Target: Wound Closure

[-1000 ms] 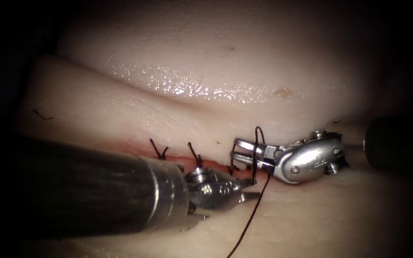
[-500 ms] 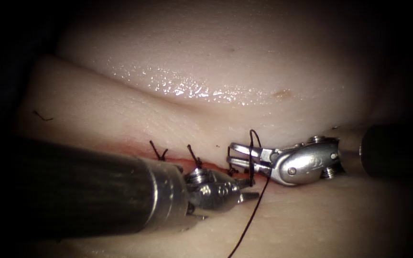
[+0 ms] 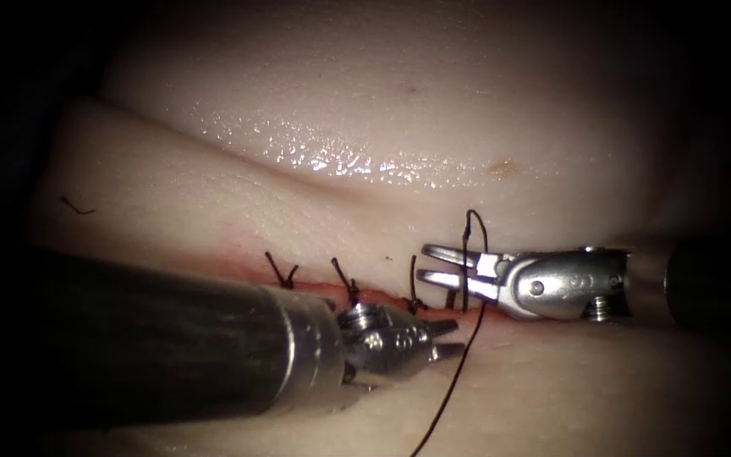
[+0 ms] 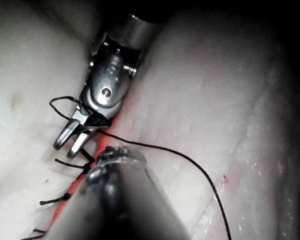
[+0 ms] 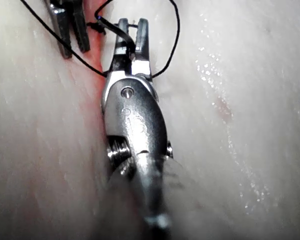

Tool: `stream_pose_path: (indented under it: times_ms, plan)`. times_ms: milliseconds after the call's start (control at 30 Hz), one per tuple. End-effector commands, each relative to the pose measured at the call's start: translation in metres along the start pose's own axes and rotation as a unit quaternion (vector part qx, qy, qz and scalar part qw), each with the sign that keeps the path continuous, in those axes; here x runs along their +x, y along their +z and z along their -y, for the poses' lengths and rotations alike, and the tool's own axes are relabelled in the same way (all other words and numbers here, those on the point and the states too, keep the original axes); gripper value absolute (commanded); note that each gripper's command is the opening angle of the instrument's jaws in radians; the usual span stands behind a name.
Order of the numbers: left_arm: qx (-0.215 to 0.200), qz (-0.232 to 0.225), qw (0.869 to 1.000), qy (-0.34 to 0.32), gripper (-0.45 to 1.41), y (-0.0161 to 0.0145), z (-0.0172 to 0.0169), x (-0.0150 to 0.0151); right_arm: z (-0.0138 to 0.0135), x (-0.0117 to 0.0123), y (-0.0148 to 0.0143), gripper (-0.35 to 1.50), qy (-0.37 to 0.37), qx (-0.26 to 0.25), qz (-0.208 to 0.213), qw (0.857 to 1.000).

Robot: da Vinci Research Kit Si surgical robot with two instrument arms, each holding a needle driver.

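Observation:
My right tool [image 3: 422,262] lies over the right end of the cut [image 3: 382,294], jaws open, the needle held between them. A loop of thread [image 3: 471,222] is wrapped around its jaws. From the loop the thread [image 3: 454,372] runs down the near tissue [image 3: 552,389] and off the lower edge. My left tool [image 3: 454,335] comes in from the left, tips just below the right tool's and beside a short upright strand [image 3: 450,298]. In the right wrist view the dark needle crosses between the right tool's [image 5: 132,24] open jaws, with the left tool [image 5: 69,30] alongside. The left wrist view also shows the right tool [image 4: 67,149].
Three tied stitches [image 3: 281,271] [image 3: 344,281] [image 3: 414,296] with short upright ends stand along the cut, which carries red fluid [image 3: 230,261]. A cut scrap of thread [image 3: 76,206] lies on the far tissue at left. A glistening fold [image 3: 340,156] runs behind the cut.
The right tool has drawn back to the right and slightly up, carrying the thread loop with it. The left tool has edged a little to the right.

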Motion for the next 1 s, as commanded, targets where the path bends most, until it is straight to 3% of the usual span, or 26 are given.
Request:
stream_pose_path:
  times_ms: [33, 333, 600, 967, 1000]
  plan:
    - [-0.005, 0.003, 1.000, 0.001, 0.10, 0.0010, -0.0006, -0.0003, -0.0005, 0.0001, 0.0010, -0.35, -0.002, -0.001, -0.002, 1.000]
    - [-0.018, 0.009, 1.000, -0.005, 0.10, 0.0011, -0.0020, -0.0024, -0.0010, 0.0006, 0.0018, -0.35, -0.001, -0.003, -0.006, 1.000]
    - [-0.028, 0.019, 0.999, -0.010, 0.10, 0.0034, -0.0023, -0.0040, -0.0013, 0.0011, 0.0017, -0.35, 0.002, -0.009, -0.013, 1.000]
    - [-0.033, 0.020, 0.999, -0.016, 0.12, 0.0039, -0.0007, -0.0050, -0.0033, 0.0020, 0.0015, -0.35, 0.110, -0.022, -0.007, 0.994]
    - [-0.033, 0.020, 0.999, -0.017, 0.12, 0.0038, -0.0011, -0.0050, -0.0037, 0.0016, 0.0016, -0.35, 0.159, -0.022, -0.008, 0.987]
